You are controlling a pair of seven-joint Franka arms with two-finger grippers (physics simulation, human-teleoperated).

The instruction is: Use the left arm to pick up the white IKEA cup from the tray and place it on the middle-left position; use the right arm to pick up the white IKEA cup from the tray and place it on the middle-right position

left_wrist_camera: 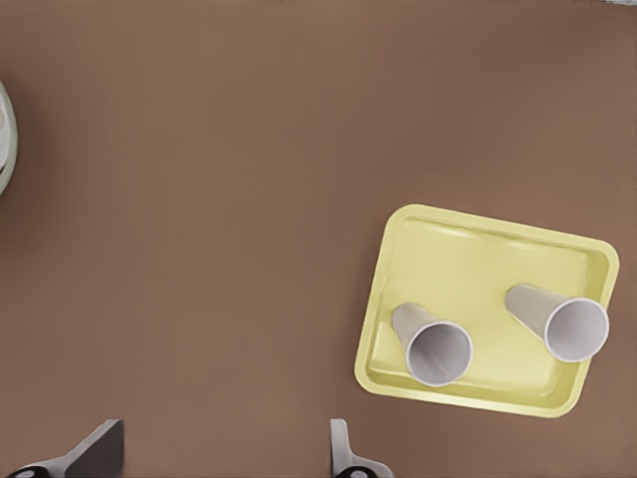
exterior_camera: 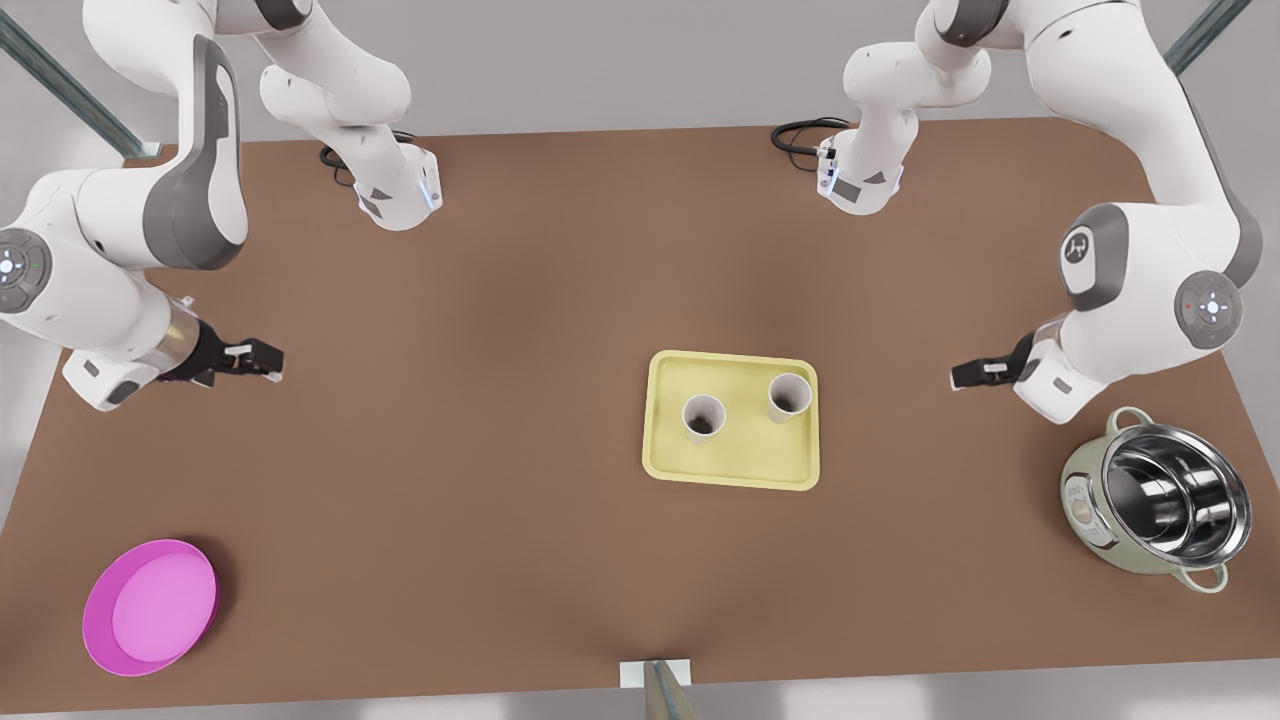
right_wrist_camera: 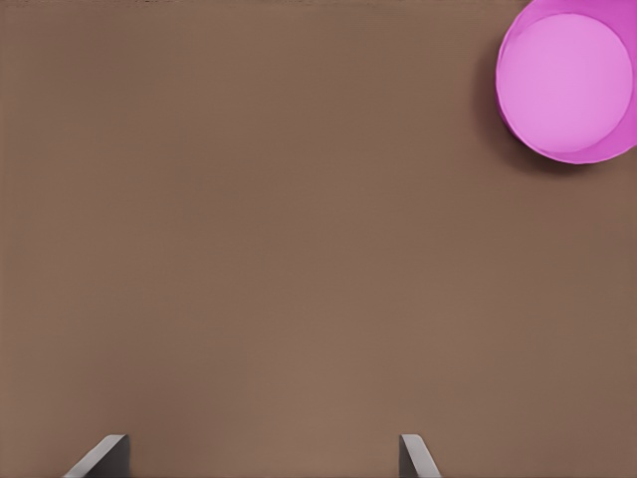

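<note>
Two white cups stand upright on the pale-yellow tray [exterior_camera: 735, 465] right of the table's centre: one cup [exterior_camera: 703, 417] toward the front view's left, the other cup [exterior_camera: 789, 396] toward its right. My left gripper [exterior_camera: 965, 375] hovers open and empty on the front view's right, well off the tray. Its wrist view looks down on the tray [left_wrist_camera: 468, 259] and both cups [left_wrist_camera: 433, 344] [left_wrist_camera: 557, 321], beyond my left gripper [left_wrist_camera: 221, 458]. My right gripper [exterior_camera: 262, 358] hangs open and empty far out on the front view's left. In its wrist view my right gripper [right_wrist_camera: 257, 458] is over bare brown tabletop.
A round pink dish [exterior_camera: 150, 605] [right_wrist_camera: 567, 85] sits near the front-left corner. A steel pot [exterior_camera: 1160, 500] with pale handles stands at the front view's right, just past the left gripper, and its edge [left_wrist_camera: 3, 134] shows in the left wrist view. Bare brown table flanks the tray.
</note>
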